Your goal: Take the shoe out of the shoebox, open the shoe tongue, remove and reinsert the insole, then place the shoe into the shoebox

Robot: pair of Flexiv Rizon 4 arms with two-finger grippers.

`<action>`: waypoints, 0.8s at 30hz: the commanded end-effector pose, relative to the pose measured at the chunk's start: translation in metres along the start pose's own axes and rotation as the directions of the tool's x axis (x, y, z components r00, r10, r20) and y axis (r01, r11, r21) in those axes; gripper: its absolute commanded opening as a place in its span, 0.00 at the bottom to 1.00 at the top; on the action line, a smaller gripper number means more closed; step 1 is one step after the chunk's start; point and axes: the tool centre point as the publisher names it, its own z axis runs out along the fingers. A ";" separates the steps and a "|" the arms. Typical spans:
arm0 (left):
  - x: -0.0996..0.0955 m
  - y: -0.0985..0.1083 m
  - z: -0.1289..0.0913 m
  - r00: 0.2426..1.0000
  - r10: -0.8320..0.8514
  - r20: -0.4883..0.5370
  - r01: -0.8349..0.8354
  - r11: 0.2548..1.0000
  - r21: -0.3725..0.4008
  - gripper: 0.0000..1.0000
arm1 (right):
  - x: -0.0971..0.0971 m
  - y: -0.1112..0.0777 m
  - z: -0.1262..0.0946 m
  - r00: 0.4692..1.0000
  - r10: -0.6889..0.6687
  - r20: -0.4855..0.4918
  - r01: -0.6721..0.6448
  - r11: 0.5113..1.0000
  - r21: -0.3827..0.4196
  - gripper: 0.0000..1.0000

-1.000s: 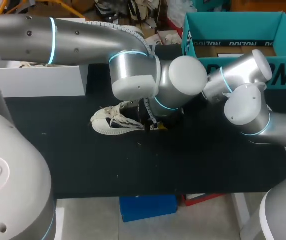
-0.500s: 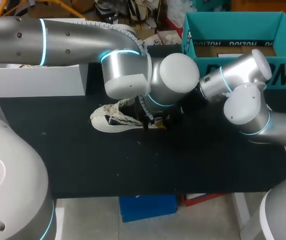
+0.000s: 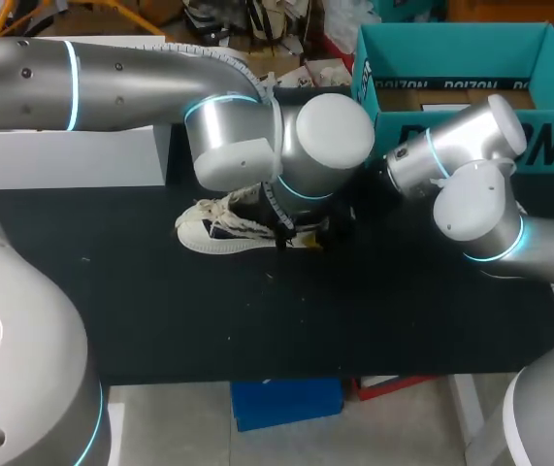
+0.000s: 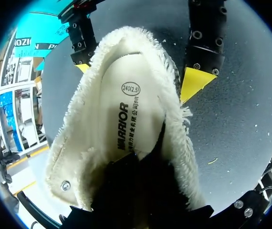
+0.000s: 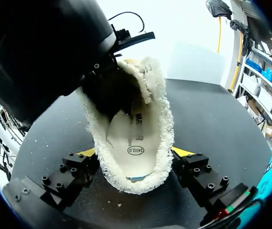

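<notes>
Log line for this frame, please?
shoe: on table, outside shoebox | insole: in shoe | right gripper: shut on heel | left gripper: in shoe opening

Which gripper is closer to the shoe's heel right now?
Right. The right gripper clamps the heel of the shoe from both sides; the left gripper sits inside the shoe's opening, toward the toe.

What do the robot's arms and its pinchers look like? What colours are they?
The left arm and the right arm are thick, round, silver-grey tubes with rounded caps and glowing light-blue rings at the joints. The right gripper has two chunky black fingers dotted with bolts, each ending in a bright yellow wedge. The left gripper looks black, with a thin black cable beside it.
</notes>
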 end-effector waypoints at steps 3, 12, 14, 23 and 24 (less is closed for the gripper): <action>-0.016 0.002 0.071 0.997 0.013 -0.078 -0.008 0.998 0.064 0.00 | 0.003 -0.001 0.001 1.000 -0.001 -0.002 0.001 1.000 0.002 0.00; -0.008 0.000 0.055 0.979 0.023 -0.200 0.007 0.988 0.152 0.00 | 0.003 -0.001 0.001 1.000 -0.001 -0.002 0.001 1.000 0.002 0.00; -0.007 0.000 0.052 0.973 0.020 -0.228 0.020 0.985 0.174 0.00 | 0.003 -0.001 0.001 1.000 -0.001 -0.002 0.001 1.000 0.002 0.00; -0.013 -0.001 0.035 0.951 0.020 -0.308 0.059 0.968 0.245 0.00 | 0.003 -0.001 0.001 1.000 -0.001 -0.002 0.001 1.000 0.002 0.00; -0.014 -0.001 0.032 0.949 0.024 -0.313 0.058 0.966 0.252 0.00 | 0.003 -0.001 0.001 1.000 -0.001 -0.002 0.001 1.000 0.002 0.00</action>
